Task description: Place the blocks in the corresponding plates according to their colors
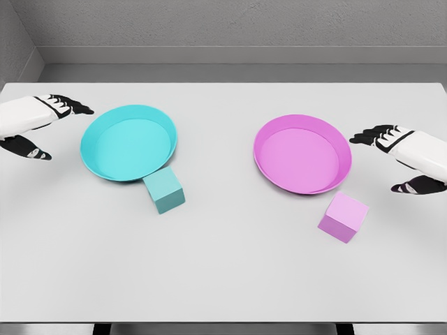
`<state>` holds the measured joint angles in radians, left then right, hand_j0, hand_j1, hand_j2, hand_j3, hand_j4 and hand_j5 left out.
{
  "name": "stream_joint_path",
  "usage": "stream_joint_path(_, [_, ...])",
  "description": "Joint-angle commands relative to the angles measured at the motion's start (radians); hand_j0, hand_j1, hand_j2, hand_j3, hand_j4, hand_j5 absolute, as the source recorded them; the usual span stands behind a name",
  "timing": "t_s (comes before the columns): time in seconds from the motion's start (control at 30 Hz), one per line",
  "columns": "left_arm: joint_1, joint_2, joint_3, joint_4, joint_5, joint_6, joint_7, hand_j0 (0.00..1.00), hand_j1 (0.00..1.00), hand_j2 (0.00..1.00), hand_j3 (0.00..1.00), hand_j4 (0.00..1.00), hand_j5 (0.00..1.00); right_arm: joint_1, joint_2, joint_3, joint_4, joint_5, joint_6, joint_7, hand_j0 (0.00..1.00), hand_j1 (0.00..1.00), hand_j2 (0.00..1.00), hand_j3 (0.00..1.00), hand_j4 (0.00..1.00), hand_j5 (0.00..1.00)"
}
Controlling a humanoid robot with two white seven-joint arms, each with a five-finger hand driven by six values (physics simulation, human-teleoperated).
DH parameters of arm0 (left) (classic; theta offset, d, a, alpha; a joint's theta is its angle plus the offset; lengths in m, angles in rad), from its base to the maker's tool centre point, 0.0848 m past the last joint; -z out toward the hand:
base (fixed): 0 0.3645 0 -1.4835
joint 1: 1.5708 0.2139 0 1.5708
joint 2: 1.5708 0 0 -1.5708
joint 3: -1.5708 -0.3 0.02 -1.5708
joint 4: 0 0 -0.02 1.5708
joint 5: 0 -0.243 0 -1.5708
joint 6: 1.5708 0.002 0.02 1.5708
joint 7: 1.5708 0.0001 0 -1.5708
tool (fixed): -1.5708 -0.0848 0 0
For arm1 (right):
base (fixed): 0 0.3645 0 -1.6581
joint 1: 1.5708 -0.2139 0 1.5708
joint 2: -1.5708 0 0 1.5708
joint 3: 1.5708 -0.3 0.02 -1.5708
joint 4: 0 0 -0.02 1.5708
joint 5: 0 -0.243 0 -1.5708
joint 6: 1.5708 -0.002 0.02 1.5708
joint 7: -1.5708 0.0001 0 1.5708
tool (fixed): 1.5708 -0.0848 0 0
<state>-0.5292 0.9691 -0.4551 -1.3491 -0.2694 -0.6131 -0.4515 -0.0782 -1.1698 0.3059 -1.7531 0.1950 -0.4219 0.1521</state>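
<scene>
Meanwhile both hands, left hand and right hand, hover with fingers wide outside 2 plates, the cyan plate and pink plate, the cyan block touching the cyan plate's rim and the pink block near the pink plate on the worktop.

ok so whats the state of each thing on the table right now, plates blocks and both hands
cyan plate: empty, upright on the table
cyan block: on the table, at the near rim of the cyan plate, not in it
pink plate: empty, upright on the table
pink block: on the table near the pink plate, apart from it
left robot hand: open, holding nothing
right robot hand: open, holding nothing
</scene>
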Motion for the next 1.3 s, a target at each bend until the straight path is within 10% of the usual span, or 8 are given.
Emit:
stream_joint_path(0.0, [0.0, 0.002, 0.001, -0.001, 0.006, 0.002, 0.0, 1.0, 1.0, 1.0, 1.0, 1.0, 1.0, 0.0, -0.001, -0.001, 0.0, -0.005, 0.002, 0.0, 1.0, 1.0, 1.0, 1.0, 1.0, 1.0])
stream_joint_path(0.57, [-0.021, -0.062, -0.12, -0.246, -0.045, 0.002, -0.004, 1.0, 1.0, 1.0, 1.0, 1.0, 1.0, -0.087, 0.07, 0.047, -0.002, -0.005, -0.057, 0.357, 1.0, 1.0, 1.0, 1.0, 1.0, 1.0])
stream_joint_path(1.27, [-0.117, -0.21, -0.316, -0.245, -0.243, 0.002, -0.006, 1.0, 1.0, 1.0, 1.0, 1.0, 1.0, -0.175, 0.108, 0.202, 0.004, 0.0, -0.077, 0.379, 1.0, 1.0, 1.0, 1.0, 1.0, 1.0])
